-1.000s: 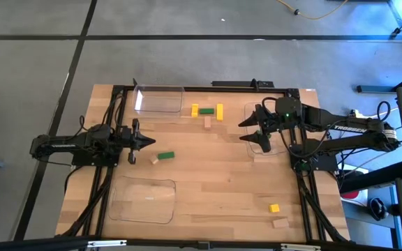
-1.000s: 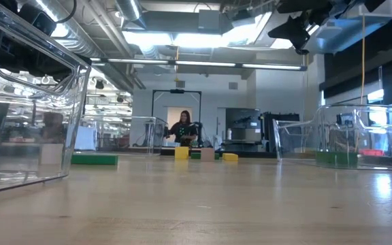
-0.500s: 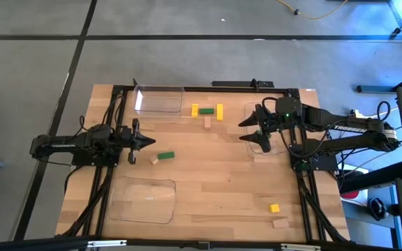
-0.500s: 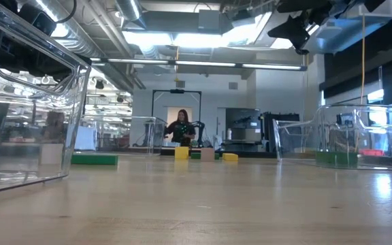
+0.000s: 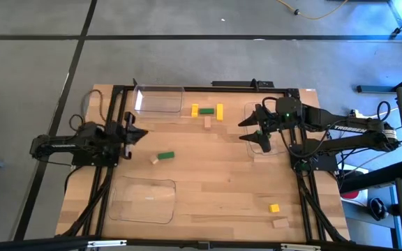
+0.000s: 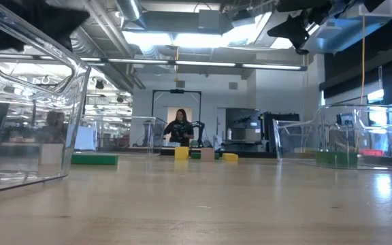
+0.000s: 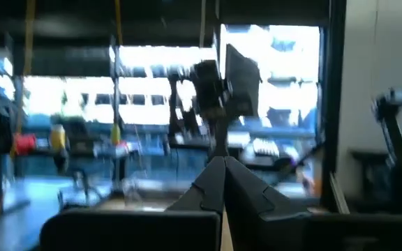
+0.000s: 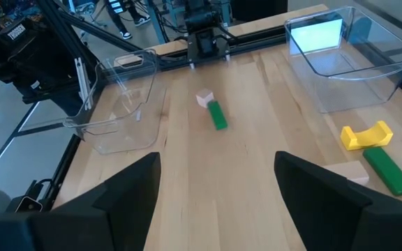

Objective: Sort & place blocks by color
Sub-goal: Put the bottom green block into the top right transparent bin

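Small wooden blocks lie flat on the table. Two yellow blocks (image 5: 195, 109), a green block (image 5: 206, 111) and a tan block (image 5: 207, 123) lie at the far middle. A green bar (image 5: 165, 156) with a tan piece (image 5: 154, 160) lies left of centre. A yellow block (image 5: 274, 208) and a tan block (image 5: 279, 222) lie near right. My left gripper (image 5: 139, 132) is shut and empty at the left edge, tipped upward. My right gripper (image 5: 248, 129) hangs open and empty above the right tray (image 5: 265, 145).
A clear tray (image 5: 159, 99) stands at the far left and another (image 5: 144, 200) at the near left. Bare wood lies in the table's middle. In the low view a person (image 6: 180, 127) shows in the room behind the table.
My left gripper has tipped upward and risen, mostly in the last half second, and its tip has drawn back a little toward the table's left edge. It stays shut. No block has moved.
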